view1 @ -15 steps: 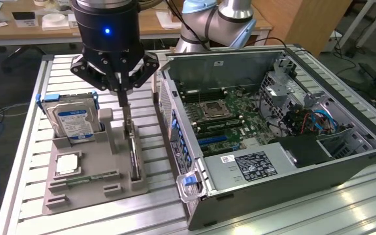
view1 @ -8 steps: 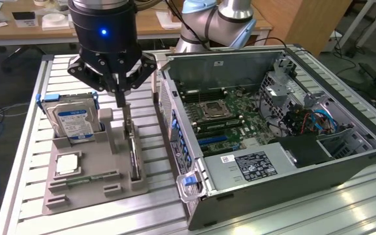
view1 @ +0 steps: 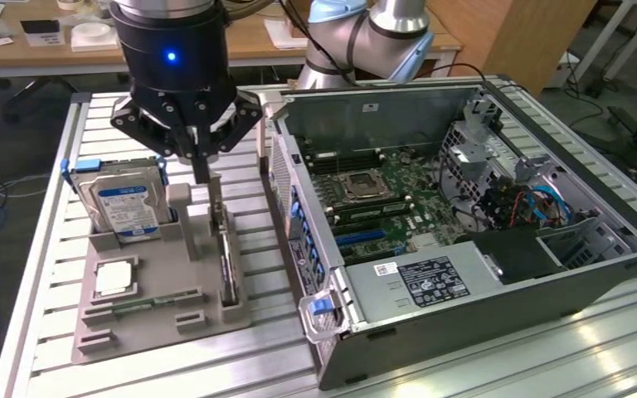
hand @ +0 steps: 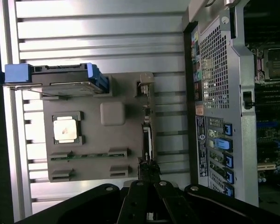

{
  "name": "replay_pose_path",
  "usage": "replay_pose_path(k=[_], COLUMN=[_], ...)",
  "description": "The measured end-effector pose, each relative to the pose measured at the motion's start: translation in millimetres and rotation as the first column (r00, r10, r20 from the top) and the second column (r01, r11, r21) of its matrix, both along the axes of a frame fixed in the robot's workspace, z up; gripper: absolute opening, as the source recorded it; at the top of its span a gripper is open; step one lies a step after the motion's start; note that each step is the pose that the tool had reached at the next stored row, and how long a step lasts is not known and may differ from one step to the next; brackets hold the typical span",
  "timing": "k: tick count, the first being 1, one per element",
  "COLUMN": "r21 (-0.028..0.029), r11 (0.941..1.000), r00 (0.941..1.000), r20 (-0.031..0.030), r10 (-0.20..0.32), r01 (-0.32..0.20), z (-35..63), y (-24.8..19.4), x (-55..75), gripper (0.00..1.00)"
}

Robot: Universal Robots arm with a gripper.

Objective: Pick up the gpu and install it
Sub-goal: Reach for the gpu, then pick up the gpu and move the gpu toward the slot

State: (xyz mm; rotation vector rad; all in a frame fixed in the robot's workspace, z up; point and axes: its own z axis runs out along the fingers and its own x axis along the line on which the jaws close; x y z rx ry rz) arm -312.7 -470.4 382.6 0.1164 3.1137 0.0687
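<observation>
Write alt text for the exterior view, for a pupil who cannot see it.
A robot arm's pincer, shut, hangs low over a grey holder, its tips close to the graphics card standing on edge there. A hard drive stands in the same holder, and an open computer case lies to the exterior view's right.

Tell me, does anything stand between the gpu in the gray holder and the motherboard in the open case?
Yes. The case's rear wall, with ports and vent grille, rises between the gpu, standing on edge in the holder, and the motherboard. Above that wall nothing visible blocks the way.
</observation>
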Motion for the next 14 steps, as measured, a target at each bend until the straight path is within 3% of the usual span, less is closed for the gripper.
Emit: replay_pose_path(k=[14], r21=[0.0001], r11=[1.0000], r00=[1.0000], r20=[0.0000], r10=[0.000], r01=[0.000], z=[-1.5], y=[0.1], x=[-0.5], gripper=[0.11])
